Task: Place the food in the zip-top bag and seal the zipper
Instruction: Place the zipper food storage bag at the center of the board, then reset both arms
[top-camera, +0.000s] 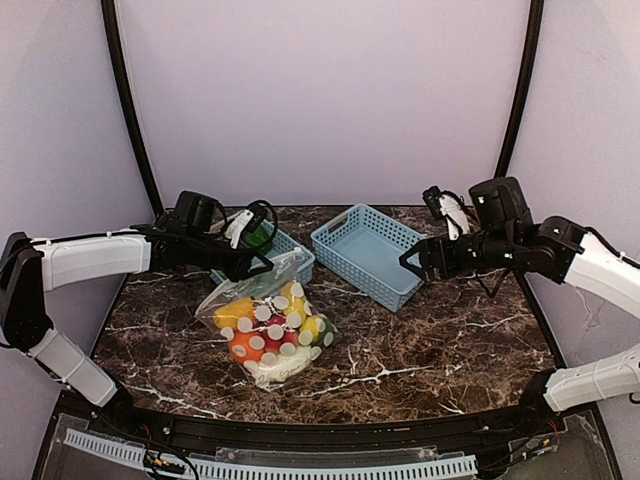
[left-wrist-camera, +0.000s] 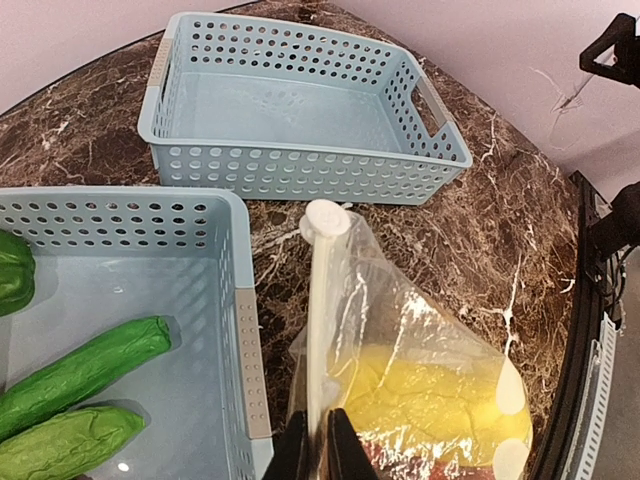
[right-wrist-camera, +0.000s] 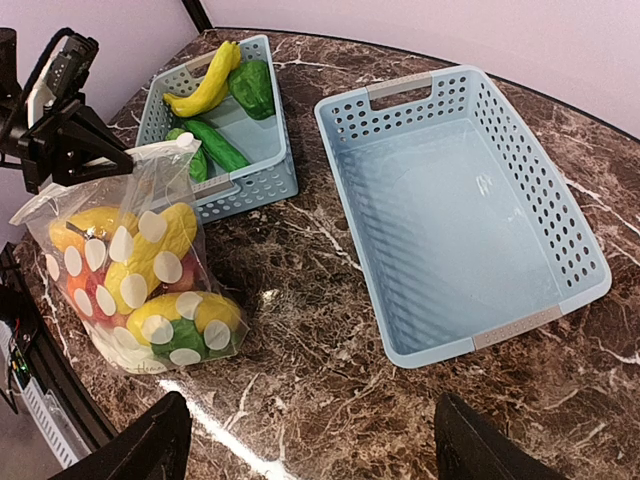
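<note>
The zip-top bag (top-camera: 250, 297) lies left of the table's middle, packed with the food (top-camera: 268, 338): yellow, orange, red and green pieces behind white dots. Its mouth edge is lifted toward the back left. My left gripper (top-camera: 262, 266) holds that edge. In the left wrist view its fingers (left-wrist-camera: 298, 455) stand close together, shut on the zipper (left-wrist-camera: 318, 320), whose white slider tab (left-wrist-camera: 327, 221) sits at the strip's far end. My right gripper (top-camera: 410, 262) hovers open over the right-hand basket. In its own view the right gripper (right-wrist-camera: 310, 450) holds nothing, and the bag (right-wrist-camera: 140, 270) lies to the left.
A light-blue basket (top-camera: 298, 262) behind the bag holds a yellow banana (right-wrist-camera: 205, 85), a green pepper (right-wrist-camera: 252, 85) and cucumbers (left-wrist-camera: 85, 370). A second, empty basket (top-camera: 365, 245) stands at the middle right. Bare marble lies in front of the empty one.
</note>
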